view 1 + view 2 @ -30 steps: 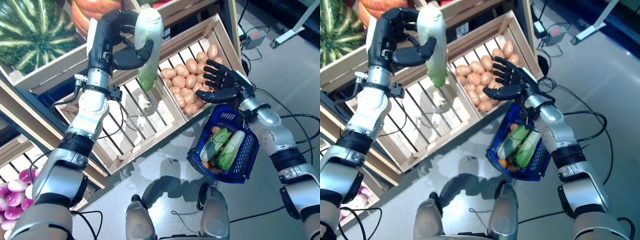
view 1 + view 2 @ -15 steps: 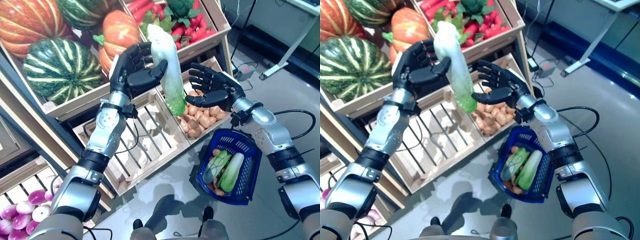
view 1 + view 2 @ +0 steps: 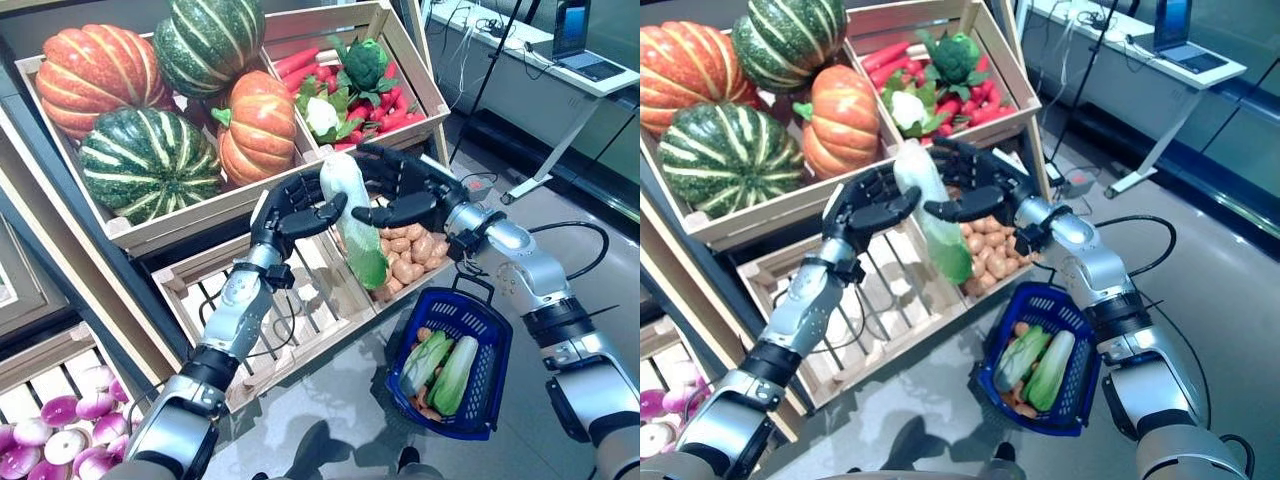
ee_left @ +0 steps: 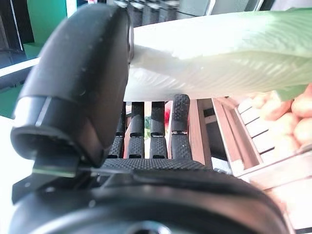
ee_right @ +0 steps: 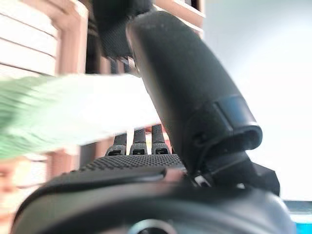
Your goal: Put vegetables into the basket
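Note:
A long pale-green cabbage (image 3: 350, 215) hangs leaf end down in front of the crates, with my left hand (image 3: 290, 210) shut on its white upper part. In the left wrist view the cabbage (image 4: 219, 53) lies between the thumb and the fingers. My right hand (image 3: 420, 190) is at the same cabbage from the other side, open, thumb in front of it and fingers behind. The blue basket (image 3: 500, 370) stands below both hands. Green and pale vegetables (image 3: 440, 360) lie in it.
Wooden crates stand behind the hands: pumpkins (image 3: 150, 100) at the top left, red roots and broccoli (image 3: 350, 80) at the top, potatoes (image 3: 410, 255) just behind the cabbage, a slatted crate (image 3: 290, 310) beneath my left arm. Purple turnips (image 3: 60, 440) lie at the lower left.
The camera has tilted up, showing more of the shelves. My right hand has closed in on the cabbage held by my left hand; the basket stays where it was.

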Tool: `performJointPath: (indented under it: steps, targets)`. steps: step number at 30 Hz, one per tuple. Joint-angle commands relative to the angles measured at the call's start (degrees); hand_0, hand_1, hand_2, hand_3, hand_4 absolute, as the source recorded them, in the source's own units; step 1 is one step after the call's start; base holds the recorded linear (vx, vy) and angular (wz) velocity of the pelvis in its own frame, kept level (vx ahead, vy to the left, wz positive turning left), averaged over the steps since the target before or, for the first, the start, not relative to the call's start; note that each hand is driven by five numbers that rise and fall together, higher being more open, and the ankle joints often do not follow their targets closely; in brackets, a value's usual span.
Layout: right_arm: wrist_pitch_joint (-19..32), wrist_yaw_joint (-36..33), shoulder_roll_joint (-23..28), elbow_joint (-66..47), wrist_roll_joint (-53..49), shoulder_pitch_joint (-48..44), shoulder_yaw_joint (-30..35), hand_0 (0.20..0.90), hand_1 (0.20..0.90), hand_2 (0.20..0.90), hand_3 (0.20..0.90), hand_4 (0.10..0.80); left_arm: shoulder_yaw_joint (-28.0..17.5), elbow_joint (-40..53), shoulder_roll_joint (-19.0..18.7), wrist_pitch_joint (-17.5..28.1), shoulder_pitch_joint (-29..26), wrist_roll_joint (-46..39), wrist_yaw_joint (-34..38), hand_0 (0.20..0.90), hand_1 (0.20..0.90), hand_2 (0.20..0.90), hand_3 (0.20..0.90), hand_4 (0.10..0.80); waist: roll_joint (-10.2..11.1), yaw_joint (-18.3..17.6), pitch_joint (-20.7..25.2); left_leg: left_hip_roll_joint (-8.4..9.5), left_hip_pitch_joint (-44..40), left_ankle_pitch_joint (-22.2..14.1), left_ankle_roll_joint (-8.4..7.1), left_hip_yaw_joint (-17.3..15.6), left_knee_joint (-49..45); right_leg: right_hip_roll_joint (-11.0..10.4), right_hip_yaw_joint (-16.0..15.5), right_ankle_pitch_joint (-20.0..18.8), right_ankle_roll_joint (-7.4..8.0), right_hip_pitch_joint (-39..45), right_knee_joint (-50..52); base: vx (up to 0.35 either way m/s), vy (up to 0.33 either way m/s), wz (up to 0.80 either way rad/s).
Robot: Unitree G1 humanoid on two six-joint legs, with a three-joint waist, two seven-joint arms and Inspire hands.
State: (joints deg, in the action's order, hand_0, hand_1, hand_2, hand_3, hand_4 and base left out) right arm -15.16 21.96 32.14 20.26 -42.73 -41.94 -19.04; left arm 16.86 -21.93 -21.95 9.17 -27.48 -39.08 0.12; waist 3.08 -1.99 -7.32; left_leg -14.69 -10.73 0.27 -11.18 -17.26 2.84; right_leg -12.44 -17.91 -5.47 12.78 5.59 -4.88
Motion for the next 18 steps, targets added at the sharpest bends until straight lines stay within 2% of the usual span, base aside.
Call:
performJointPath:
  steps: [1, 6, 10, 14, 18]
  targets:
    - [-2.04, 6.66, -1.08, 2.64, -8.83, -2.51, -2.45, 0.900, 0.900, 0.900, 0.900, 0.800, 0.21, 7.46, -0.49, 5.82, -4.53, -2.27, -3.87, 0.300, 0.300, 0.300, 0.300, 0.400, 0.09, 1.36, 7.38, 5.91, 3.99, 0.65, 4.52, 3.04, 1.95, 1.72, 0.49, 3.26, -3.57, 1.53, 1.17, 0.000, 0.000, 0.00]
    - [-7.48, 9.09, -1.72, 8.46, -10.99, -3.60, -4.09, 0.900, 0.900, 0.900, 0.900, 0.800, 1.52, 8.10, -0.20, 5.88, -5.53, -3.05, -5.26, 0.300, 0.300, 0.300, 0.300, 0.400, 0.46, 2.01, 7.53, 6.03, 3.71, 0.60, 4.49, 3.51, 2.13, 1.63, 0.33, 3.24, -3.58, 2.06, 1.03, 0.009, 0.009, 0.08]
    - [-7.72, 9.48, -1.03, 12.43, -8.78, -3.82, -5.38, 0.900, 0.900, 0.900, 0.900, 0.800, 2.31, 9.08, -0.77, 6.24, -6.38, -3.01, -4.82, 0.300, 0.300, 0.300, 0.300, 0.400, 0.57, 2.16, 7.66, 6.07, 3.73, 0.70, 4.44, 3.84, 2.16, 1.62, 0.52, 3.13, -3.59, 2.14, 0.96, -0.005, 0.005, 0.09]
    - [-6.97, 6.33, -1.03, 15.48, -7.28, -4.91, -6.20, 0.900, 0.900, 0.900, 0.900, 0.800, 2.97, 9.43, -1.25, 6.21, -7.98, -4.00, -3.90, 0.300, 0.300, 0.300, 0.300, 0.400, 0.52, 2.07, 7.57, 6.18, 3.67, 0.72, 4.48, 4.06, 2.16, 1.66, 0.99, 3.10, -3.62, 2.10, 0.89, -0.022, 0.003, 0.06]
    - [-9.40, 7.30, -2.88, 18.12, -8.50, -5.24, -6.34, 0.900, 0.900, 0.900, 0.900, 0.800, 3.10, 10.00, -0.95, 6.66, -9.21, -4.83, -4.40, 0.300, 0.300, 0.300, 0.300, 0.400, 0.26, 2.08, 7.44, 6.27, 3.38, 0.53, 4.52, 4.06, 2.04, 1.64, 1.47, 3.15, -3.73, 2.21, 0.69, -0.030, 0.005, 0.02]
